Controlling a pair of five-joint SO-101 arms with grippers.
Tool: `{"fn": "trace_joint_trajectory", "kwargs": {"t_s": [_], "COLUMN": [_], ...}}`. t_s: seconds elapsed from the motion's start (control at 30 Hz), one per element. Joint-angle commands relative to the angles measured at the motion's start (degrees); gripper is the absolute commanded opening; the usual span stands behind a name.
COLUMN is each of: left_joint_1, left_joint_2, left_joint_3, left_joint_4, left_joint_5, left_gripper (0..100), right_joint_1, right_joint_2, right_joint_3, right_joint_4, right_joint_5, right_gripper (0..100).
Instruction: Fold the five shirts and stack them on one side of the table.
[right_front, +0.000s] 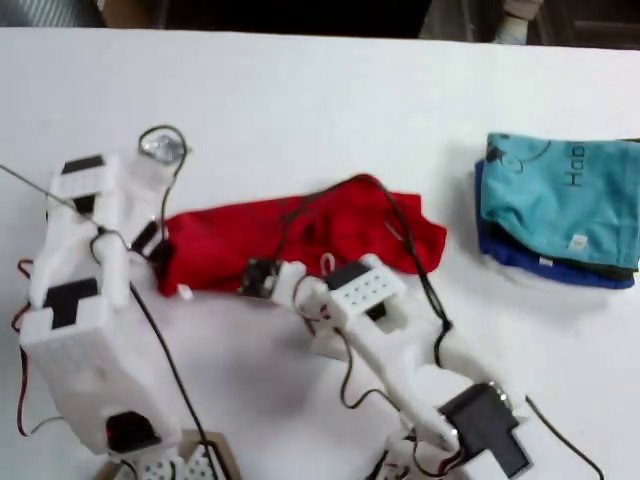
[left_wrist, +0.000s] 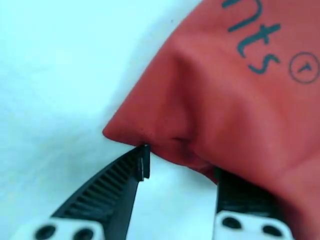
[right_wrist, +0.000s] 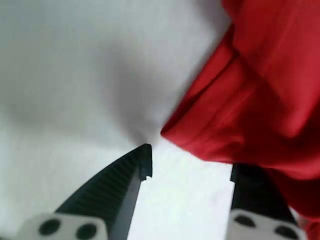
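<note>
Red shirt (right_front: 300, 240) at the grasping step, not yet folded.
Left claw (left_wrist: 182, 162) and right claw (right_wrist: 192, 159) gape, unclenched, at the shirt's edge; the folded stack (right_front: 560, 215) sits well apart from it on the counter (right_front: 300, 100). Next, probably: pinch the hem and lift.

My left claw (left_wrist: 186, 172) has matt black plastic fingers (left_wrist: 112, 192), ribbed inside; my right claw (right_wrist: 190, 172) too. The red shirt (left_wrist: 235, 100) is soft, matt, creased cloth. The table (right_front: 300, 90) is smooth matt white. At three o'clock on it, the teal shirt (right_front: 560, 200) is matt cloth as well.
</note>
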Motion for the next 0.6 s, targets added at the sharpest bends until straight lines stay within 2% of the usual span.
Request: {"fn": "trace_joint_trajectory", "kwargs": {"t_s": [0.0, 0.3, 0.37, 0.47, 0.57], "left_joint_1": [-2.90, -3.08, -3.08, -3.08, -3.08], "left_joint_2": [0.09, 0.09, 0.09, 0.00, 0.00], "left_joint_3": [-1.36, -1.36, -1.36, -1.36, -1.45], "left_joint_4": [-0.70, -0.44, 0.53, 1.14, 1.23], "left_joint_5": [0.26, 0.26, 0.26, 0.26, 0.26], "left_gripper": [22, 22, 22, 22, 22], "right_joint_1": [-0.22, -0.13, -0.13, -0.13, -0.13], "right_joint_2": [1.54, 9.89, 11.82, 12.62, 12.62], "right_joint_3": [-0.53, -8.00, -9.85, -11.52, -12.22], "right_joint_4": [-2.77, -2.68, -0.92, -0.04, 0.66], "right_joint_5": [0.26, 0.26, 0.26, 0.26, 0.26], "right_gripper": [25.7, 24.1, 17.6, 1.5, 2.2]}}
